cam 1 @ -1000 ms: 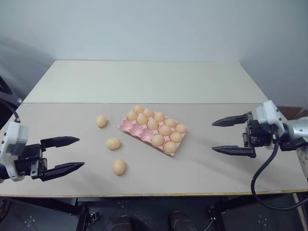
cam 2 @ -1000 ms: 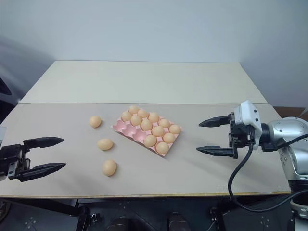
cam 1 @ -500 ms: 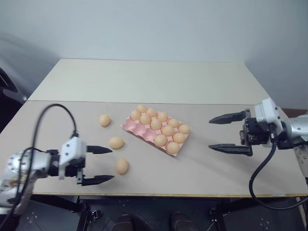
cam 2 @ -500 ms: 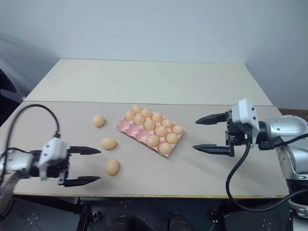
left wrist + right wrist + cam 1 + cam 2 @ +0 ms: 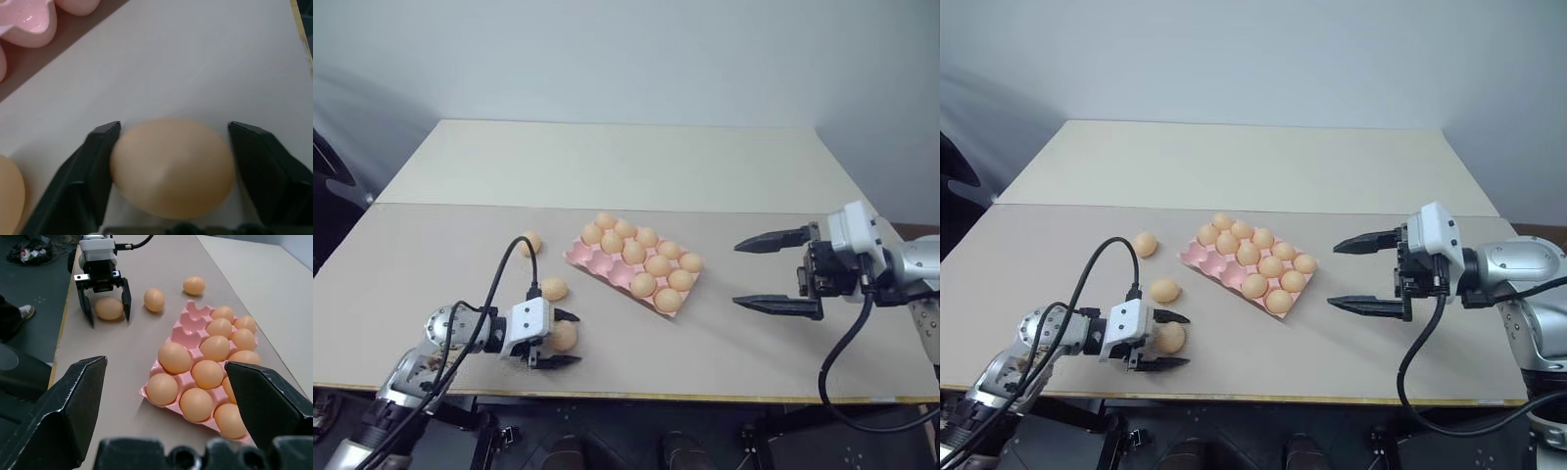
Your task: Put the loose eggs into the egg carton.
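I'm looking at a pale beige table point(image 5: 636, 166), a seam running across it, with a plain grey-white wall point(image 5: 626, 59) behind and dark floor past the near edge. My left gripper point(image 5: 558, 339) sits low over the tabletop near that front edge, its black fingers point(image 5: 88, 176) straddling one of the loose eggs point(image 5: 171, 166). In the left wrist view the finger on one side touches the shell while I see a thin gap on the other, so I'd call the jaws closing around it rather than clamped. Two more loose eggs lie just beyond this gripper: one point(image 5: 554, 289) close by, the other point(image 5: 530, 243) further off. They're smooth, pale orange-tan ovals, all alike. The pink egg carton point(image 5: 579, 257) lies between my two grippers, angled on the table, most cups filled with eggs, a few empty cups at the end toward my left gripper. My right gripper point(image 5: 773, 272) hovers above the table off the carton's other end, jaws wide apart, holding nothing.
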`<state>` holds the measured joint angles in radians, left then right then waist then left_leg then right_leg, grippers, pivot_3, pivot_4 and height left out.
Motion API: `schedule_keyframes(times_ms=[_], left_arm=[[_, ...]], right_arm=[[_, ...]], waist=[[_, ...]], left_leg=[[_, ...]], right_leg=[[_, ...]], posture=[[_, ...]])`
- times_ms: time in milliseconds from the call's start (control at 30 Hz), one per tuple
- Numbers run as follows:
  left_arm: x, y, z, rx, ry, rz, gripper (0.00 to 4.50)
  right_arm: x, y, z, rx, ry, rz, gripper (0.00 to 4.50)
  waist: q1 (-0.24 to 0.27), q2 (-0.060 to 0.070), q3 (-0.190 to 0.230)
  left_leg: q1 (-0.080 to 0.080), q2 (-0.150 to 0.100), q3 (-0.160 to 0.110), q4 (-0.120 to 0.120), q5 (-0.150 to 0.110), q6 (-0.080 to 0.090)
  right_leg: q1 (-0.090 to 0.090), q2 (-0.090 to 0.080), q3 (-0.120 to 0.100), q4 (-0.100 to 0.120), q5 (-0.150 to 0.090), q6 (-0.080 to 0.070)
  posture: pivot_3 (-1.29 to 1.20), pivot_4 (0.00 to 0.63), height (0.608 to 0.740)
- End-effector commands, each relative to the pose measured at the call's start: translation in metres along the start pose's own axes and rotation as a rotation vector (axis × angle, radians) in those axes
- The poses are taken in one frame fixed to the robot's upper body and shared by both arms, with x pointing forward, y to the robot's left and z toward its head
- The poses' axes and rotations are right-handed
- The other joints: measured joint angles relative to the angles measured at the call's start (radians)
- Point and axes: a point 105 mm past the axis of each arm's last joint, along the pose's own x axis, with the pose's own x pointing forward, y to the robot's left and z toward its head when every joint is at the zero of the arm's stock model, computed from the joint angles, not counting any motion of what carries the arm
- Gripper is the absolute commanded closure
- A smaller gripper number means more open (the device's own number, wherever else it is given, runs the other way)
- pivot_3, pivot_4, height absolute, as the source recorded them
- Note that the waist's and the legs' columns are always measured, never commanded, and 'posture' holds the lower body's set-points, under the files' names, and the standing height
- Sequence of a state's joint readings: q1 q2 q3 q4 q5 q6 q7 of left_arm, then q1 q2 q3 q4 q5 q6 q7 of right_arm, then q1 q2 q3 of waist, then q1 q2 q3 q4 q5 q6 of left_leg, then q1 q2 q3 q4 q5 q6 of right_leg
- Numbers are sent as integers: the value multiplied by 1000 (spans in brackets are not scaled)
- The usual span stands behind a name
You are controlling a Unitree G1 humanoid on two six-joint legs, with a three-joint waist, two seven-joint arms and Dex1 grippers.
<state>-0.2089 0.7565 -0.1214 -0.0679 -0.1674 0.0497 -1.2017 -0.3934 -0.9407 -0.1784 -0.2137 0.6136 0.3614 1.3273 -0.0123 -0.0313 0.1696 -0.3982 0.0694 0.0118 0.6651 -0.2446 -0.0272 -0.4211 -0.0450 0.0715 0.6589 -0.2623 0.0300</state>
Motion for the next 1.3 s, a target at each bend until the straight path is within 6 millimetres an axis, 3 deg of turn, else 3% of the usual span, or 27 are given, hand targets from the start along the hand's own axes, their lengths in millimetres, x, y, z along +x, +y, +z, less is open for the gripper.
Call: schedule_keyframes(times_ms=[33,133,300,567,733,833,933,1067,1300], left_arm=[[-9,13,32,22,-140,37,1770],[-12,26,64,26,-259,64,1770],[0,49,92,6,-346,126,1770],[47,101,85,6,-262,305,1770],[66,100,84,20,-250,248,1770],[69,98,81,22,-238,234,985],[65,99,84,22,-253,238,57],[43,109,98,-15,-316,299,24],[-18,111,105,-58,-397,379,24]], right_arm=[[-7,1,12,-41,-15,-17,0],[-6,1,11,-36,-18,-18,0],[-1,-2,11,-35,-30,-38,0],[2,-4,11,-45,-32,-61,0],[1,-3,13,-51,-30,-75,0],[0,-2,13,-51,-30,-86,0],[0,-1,13,-51,-30,-91,0],[0,-1,13,-50,-33,-100,0],[3,-3,12,-51,-43,-92,0]], waist=[[0,0,0],[2,0,0],[1,0,0],[2,0,0],[0,0,0],[0,0,0],[1,0,0],[0,0,0],[-3,0,0]], left_leg=[[0,0,0,0,0,0],[-1,0,-1,1,0,0],[-1,0,-1,3,0,0],[-1,-1,-2,5,0,0],[-3,-1,-3,6,0,0],[-3,-1,-3,6,0,0],[-3,-1,-3,8,0,1],[-5,-1,-4,11,-1,2],[-5,-1,-4,12,-1,2]], right_leg=[[0,0,0,0,0,0],[0,0,-1,0,0,0],[1,0,-1,0,0,0],[2,0,-1,0,0,0],[1,0,-1,0,0,0],[1,0,-1,1,0,0],[1,0,-1,2,0,1],[1,0,-1,3,0,1],[0,0,-1,4,0,1]], posture=[[0,150,740],[0,150,740],[0,150,740],[0,150,740],[0,150,740],[0,150,740],[0,150,740],[0,150,740],[0,150,740]])
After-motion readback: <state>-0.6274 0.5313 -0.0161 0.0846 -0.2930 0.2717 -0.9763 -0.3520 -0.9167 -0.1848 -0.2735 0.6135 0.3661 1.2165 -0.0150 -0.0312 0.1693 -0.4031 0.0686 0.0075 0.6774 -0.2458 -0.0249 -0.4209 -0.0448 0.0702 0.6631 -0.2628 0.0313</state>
